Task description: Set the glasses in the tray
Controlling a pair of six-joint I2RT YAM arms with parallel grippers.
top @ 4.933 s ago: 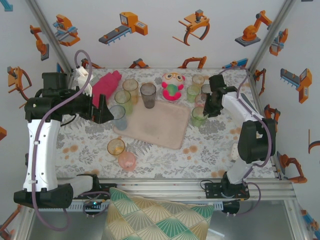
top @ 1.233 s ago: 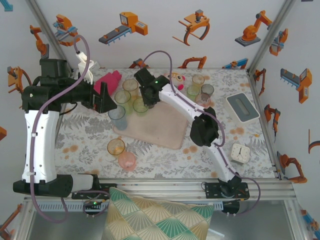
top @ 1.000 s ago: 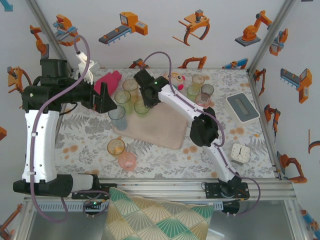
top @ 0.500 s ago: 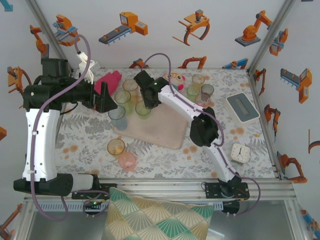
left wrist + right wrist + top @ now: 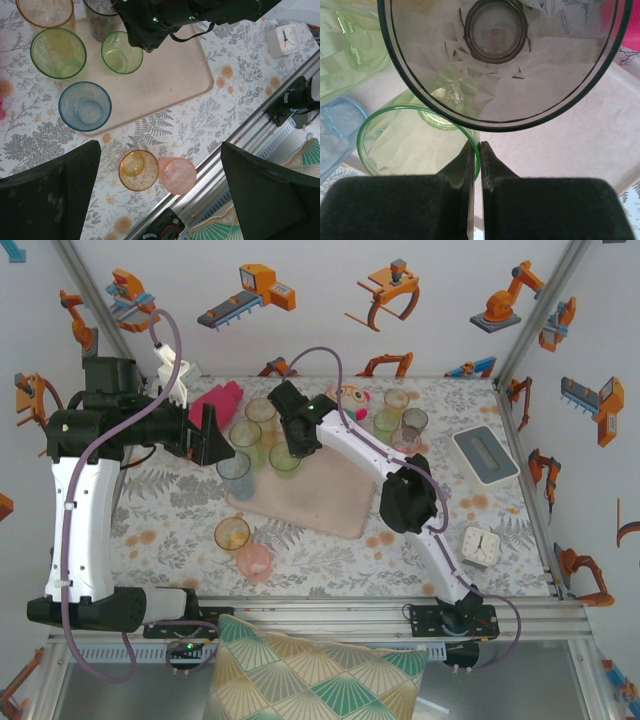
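Green glass (image 5: 410, 145) shifted slightly, rim seemingly between right fingers (image 5: 465, 162) — tray (image 5: 322, 496) part-hidden

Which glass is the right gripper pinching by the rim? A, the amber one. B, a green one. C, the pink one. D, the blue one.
B: in the right wrist view the right gripper is closed on the rim of the green glass, which stands on the tray.
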